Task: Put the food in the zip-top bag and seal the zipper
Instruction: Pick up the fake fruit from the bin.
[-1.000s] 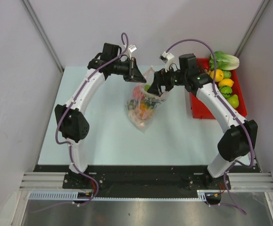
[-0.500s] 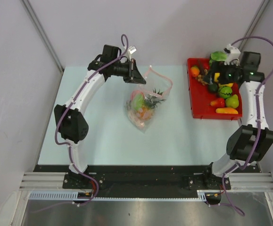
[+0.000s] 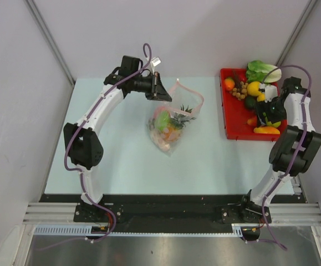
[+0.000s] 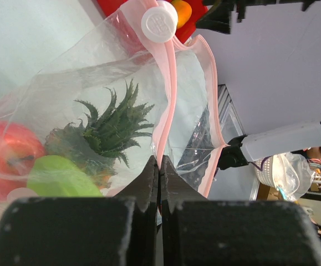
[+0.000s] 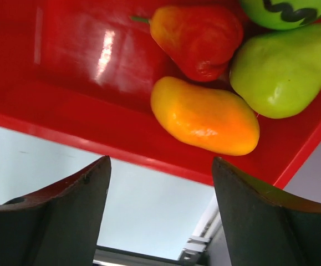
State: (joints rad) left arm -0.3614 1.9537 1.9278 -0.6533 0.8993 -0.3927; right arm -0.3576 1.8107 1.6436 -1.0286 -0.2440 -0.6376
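The clear zip-top bag (image 3: 168, 124) lies mid-table holding several toy foods, with a dark spiky pineapple (image 4: 107, 130), a red fruit (image 4: 8, 149) and a green one (image 4: 60, 177) showing. My left gripper (image 3: 161, 91) is shut on the bag's pink zipper strip (image 4: 168, 105) and holds the mouth up; a white slider (image 4: 159, 22) sits on the strip. My right gripper (image 3: 268, 117) is open and empty over the red tray (image 3: 232, 119), just above an orange mango (image 5: 204, 116), a red pepper (image 5: 196, 36) and a green pear (image 5: 282, 69).
The tray at the right back also holds a lettuce (image 3: 263, 71), a lemon (image 3: 254, 88), a small orange (image 3: 229, 83) and a brown cluster (image 3: 239, 90). Grey walls enclose the table on the left, back and right.
My right arm went from the bag's mouth to the tray and has now lowered over the tray's near right part. The pineapple is now in the bag. My left gripper has held still.
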